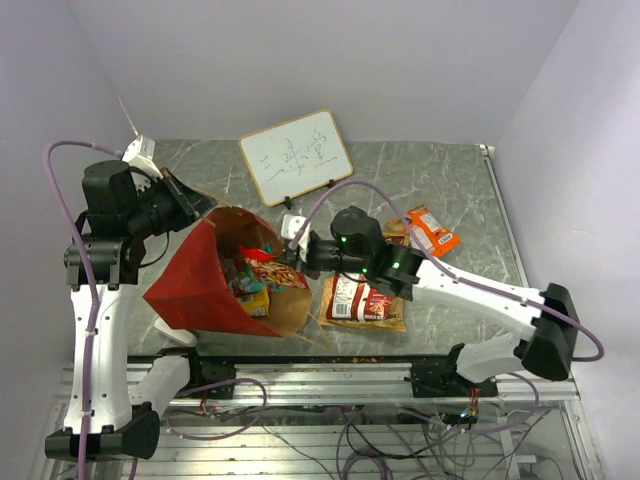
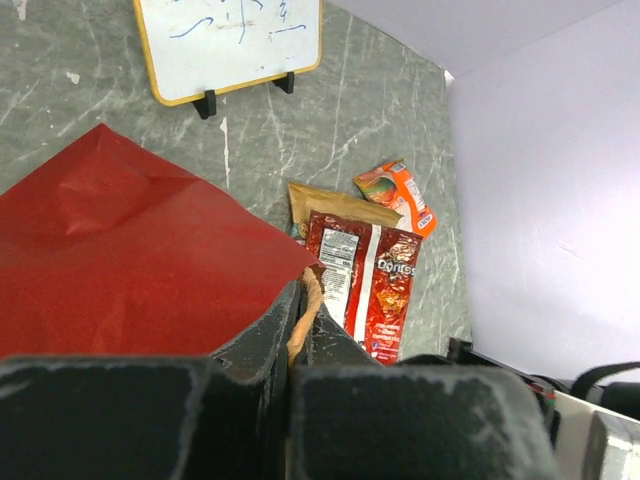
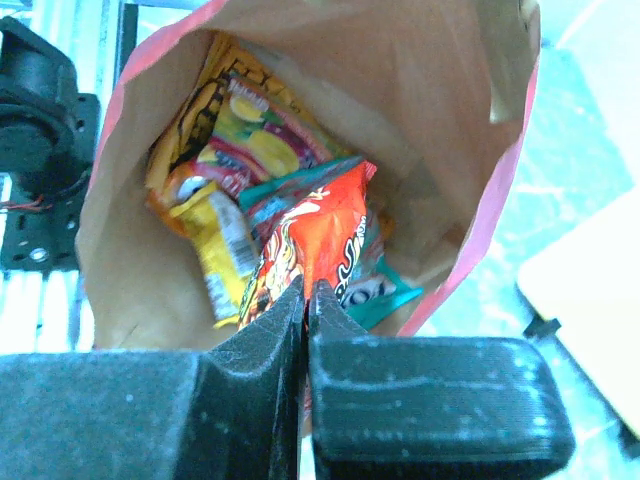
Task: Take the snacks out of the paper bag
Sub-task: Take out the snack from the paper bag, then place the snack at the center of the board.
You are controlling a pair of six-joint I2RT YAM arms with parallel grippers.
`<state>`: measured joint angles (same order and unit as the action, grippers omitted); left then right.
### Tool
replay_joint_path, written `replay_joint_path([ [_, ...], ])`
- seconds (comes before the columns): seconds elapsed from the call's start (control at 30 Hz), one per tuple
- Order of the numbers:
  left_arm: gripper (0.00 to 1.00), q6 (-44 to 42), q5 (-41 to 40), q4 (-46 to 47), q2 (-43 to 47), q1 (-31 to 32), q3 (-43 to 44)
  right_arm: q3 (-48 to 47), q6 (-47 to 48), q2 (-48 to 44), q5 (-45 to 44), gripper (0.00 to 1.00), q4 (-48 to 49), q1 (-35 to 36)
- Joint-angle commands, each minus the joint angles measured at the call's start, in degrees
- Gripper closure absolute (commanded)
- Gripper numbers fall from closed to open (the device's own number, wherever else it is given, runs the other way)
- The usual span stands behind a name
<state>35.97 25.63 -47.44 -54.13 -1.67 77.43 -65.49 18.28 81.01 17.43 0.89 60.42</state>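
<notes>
Both clenched: left gripper [image 2: 303, 310] on red paper bag [image 1: 185, 280] handle, right gripper [image 3: 306, 295] on orange foil packet [image 3: 325, 225]; whiteboard [image 1: 296, 155] at twelve o'clock.

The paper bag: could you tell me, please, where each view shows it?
Top external: paper bag left of centre, mouth rightward.
Left wrist: its red outside, left half.
Right wrist: its brown inside fills the frame.
Landmark: white writing board, beyond it in the first two.

High rear overhead view; both wrist views close, seemingly on the paper bag [image 1: 185, 290]
</notes>
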Motion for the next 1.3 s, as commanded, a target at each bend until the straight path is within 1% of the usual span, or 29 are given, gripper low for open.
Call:
replay_joint_path([
  [0.0, 0.93, -1.8, -2.0, 2.2, -0.2, 0.0, 1.8, 1.9, -7.7, -7.5, -4.1, 1.00, -8.3, -0.4],
  [0.07, 0.93, -2.3, -2.7, 1.6, -0.2, 0.1, 1.5, 1.8, -10.5, -10.6, -10.5, 1.00, -11.6, -0.5],
  [0.13, 0.93, -2.9, -3.0, 1.1, -0.5, 0.0, 1.3, 0.9, -12.7, -13.1, -18.5, 1.00, -15.5, -0.7],
  [0.2, 0.93, -3.6, -3.6, 0.2, -0.9, 0.1, 1.4, -0.6, -15.2, -14.6, -25.2, 1.00, -19.2, -2.2],
  [0.27, 0.93, -4.2, -4.1, -0.5, -1.2, 0.1, 1.9, -0.7, -16.1, -16.0, -27.3, 1.00, -21.5, -6.2],
  [0.33, 0.93, -4.4, -4.5, -1.1, -1.3, 0.1, 2.3, -0.3, -18.0, -17.1, -27.9, 1.00, -21.4, -12.5],
  [0.43, 0.93, -4.1, -4.5, -1.6, -1.2, 0.1, 2.5, -0.5, -20.0, -16.3, -26.1, 1.00, -20.2, -24.9],
  [0.53, 0.93, -3.0, -3.8, -1.2, -0.9, 0.1, 2.1, -1.4, -22.6, -13.5, -23.2, 1.00, -17.7, -34.6],
  [0.67, 0.93, -2.7, -3.1, -2.1, -1.2, 0.1, 2.6, -2.0, -27.4, -8.7, -15.9, 1.00, -13.4, -45.2],
  [0.87, 0.93, -3.4, -2.5, -3.7, -2.7, 0.1, 4.6, 0.8, -33.6, -2.6, -6.5, 1.00, -5.1, -52.6],
  [1.0, 0.93, -4.0, -2.2, -4.7, -3.3, 0.1, 5.0, 5.8, -39.4, -1.2, -1.5, 1.00, 0.9, -58.2],
  [1.17, 0.93, -4.1, -1.8, -4.3, -3.4, 0.1, 4.0, 13.4, -42.1, -0.7, 0.1, 1.00, 4.3, -62.4],
  [1.27, 0.93, -4.1, -1.8, -4.0, -3.4, 0.1, 3.6, 17.3, -42.0, -1.9, -2.2, 1.00, 3.6, -64.3],
])
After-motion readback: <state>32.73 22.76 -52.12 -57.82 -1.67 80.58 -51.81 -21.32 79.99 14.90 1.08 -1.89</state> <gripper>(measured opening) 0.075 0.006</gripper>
